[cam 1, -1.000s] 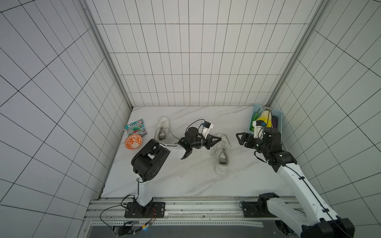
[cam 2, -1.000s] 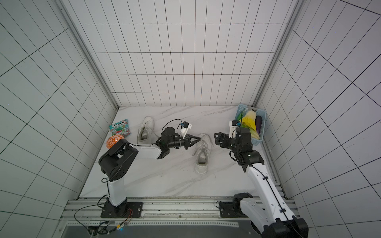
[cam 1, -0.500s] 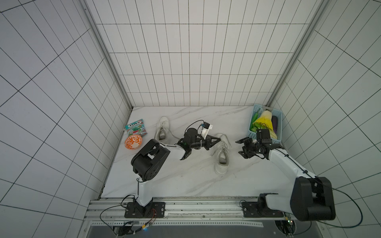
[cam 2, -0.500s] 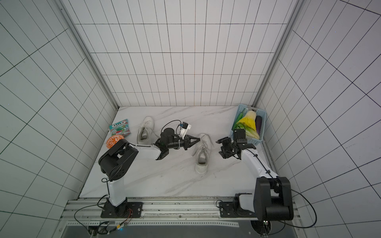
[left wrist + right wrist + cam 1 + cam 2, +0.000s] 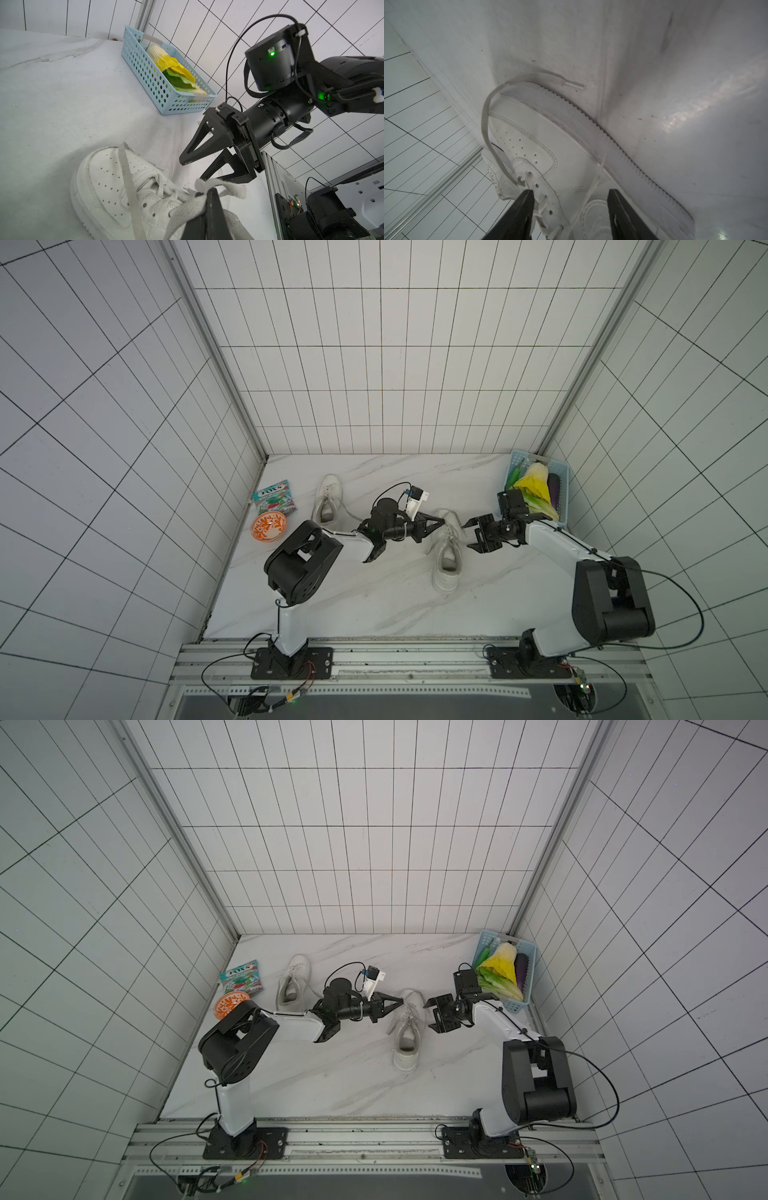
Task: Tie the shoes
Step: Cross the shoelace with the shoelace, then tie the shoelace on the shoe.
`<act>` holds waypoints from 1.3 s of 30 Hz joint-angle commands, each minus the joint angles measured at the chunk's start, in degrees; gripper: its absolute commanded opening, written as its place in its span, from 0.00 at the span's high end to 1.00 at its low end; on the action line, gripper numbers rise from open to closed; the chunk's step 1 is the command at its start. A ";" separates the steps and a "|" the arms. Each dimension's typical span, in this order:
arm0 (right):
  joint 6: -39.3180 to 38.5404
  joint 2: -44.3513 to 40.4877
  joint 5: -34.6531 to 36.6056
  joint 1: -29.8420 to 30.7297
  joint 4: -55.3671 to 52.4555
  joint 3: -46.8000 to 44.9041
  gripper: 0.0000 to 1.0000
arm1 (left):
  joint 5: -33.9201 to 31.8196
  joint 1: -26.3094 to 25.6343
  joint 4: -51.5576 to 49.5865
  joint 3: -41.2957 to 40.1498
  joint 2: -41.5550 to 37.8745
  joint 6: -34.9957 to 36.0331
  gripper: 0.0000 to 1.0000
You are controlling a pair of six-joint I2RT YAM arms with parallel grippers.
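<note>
Here, your left gripper (image 5: 441, 524) was clamped on the lace (image 5: 187, 205) of the shoe (image 5: 446, 568); right gripper (image 5: 468, 536), at its three o'clock, stood jaws apart.

the front half of the table (image 5: 353, 605) lies bare between the near shoe (image 5: 445, 581) and the rail (image 5: 374, 652), wide room for either arm. the middle is crowded: the left gripper (image 5: 443, 523) and right gripper (image 5: 468, 537) face each other over that shoe's laces (image 5: 127, 176), a narrow gap between them. the far shoe (image 5: 329, 499), bowl (image 5: 269, 527) and packet (image 5: 275, 499) crowd the left wall (image 5: 166, 489); the basket (image 5: 145, 74) blocks the far right corner. the back strip between is open.
</note>
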 commanded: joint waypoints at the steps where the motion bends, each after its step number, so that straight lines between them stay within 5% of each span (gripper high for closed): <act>1: -0.40 1.91 -0.85 1.28 -3.74 2.78 0.42 | 0.63 0.17 1.89 0.15 -0.75 0.51 1.00; 9: -0.08 3.90 -1.53 2.99 -3.59 3.31 0.47 | 0.60 0.18 1.85 0.22 -0.75 0.57 1.00; 14: 0.21 3.55 -2.40 2.94 -1.53 2.88 0.72 | 0.81 0.18 1.98 0.22 -0.75 0.50 1.00; 19: -1.97 0.10 -1.55 0.92 -1.27 2.58 1.00 | 1.31 0.20 2.89 0.38 -0.40 -0.21 0.90; 39: -7.75 -10.63 1.32 -2.97 -3.63 -0.69 1.00 | 1.86 0.19 8.08 2.40 2.88 -4.25 0.73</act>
